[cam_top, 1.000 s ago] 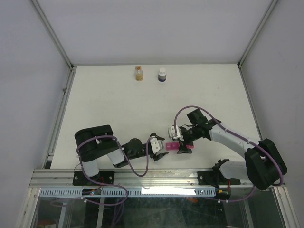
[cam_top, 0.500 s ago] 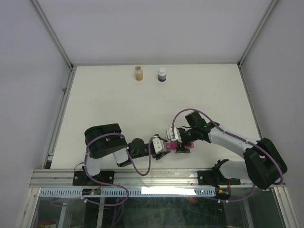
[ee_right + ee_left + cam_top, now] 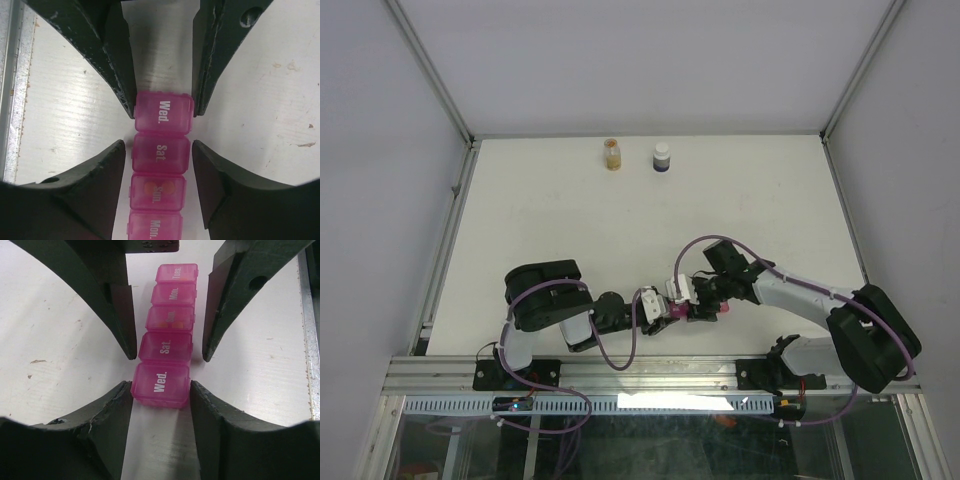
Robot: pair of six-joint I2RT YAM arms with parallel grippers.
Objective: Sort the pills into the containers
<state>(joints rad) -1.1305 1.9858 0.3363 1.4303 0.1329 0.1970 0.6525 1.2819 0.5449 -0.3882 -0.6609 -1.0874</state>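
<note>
The pink pill organiser (image 3: pixel 682 313) lies on the table between my two grippers, all lids shut. In the left wrist view the organiser (image 3: pixel 167 320) runs from "Wed." to "Tues.". My left gripper (image 3: pixel 161 390) is shut on the "Wed." end compartment, both fingers touching its sides. My right gripper (image 3: pixel 159 155) is open, straddling the "Sat." compartment with small gaps each side. Two orange pills (image 3: pixel 157 187) show through the "Sun." lid. The small clear bottle of orange pills (image 3: pixel 612 155) stands at the far edge. In the top view the left gripper (image 3: pixel 661 308) and the right gripper (image 3: pixel 694 308) face each other.
A dark bottle with a white cap (image 3: pixel 662 158) stands next to the clear bottle at the back. A metal rail (image 3: pixel 310 340) runs along the table's near edge, close to the organiser. White walls enclose the table at the left, back and right.
My left arm has reached right and its gripper has closed on the organiser's near end. My right gripper has shifted a little left along the organiser.
</note>
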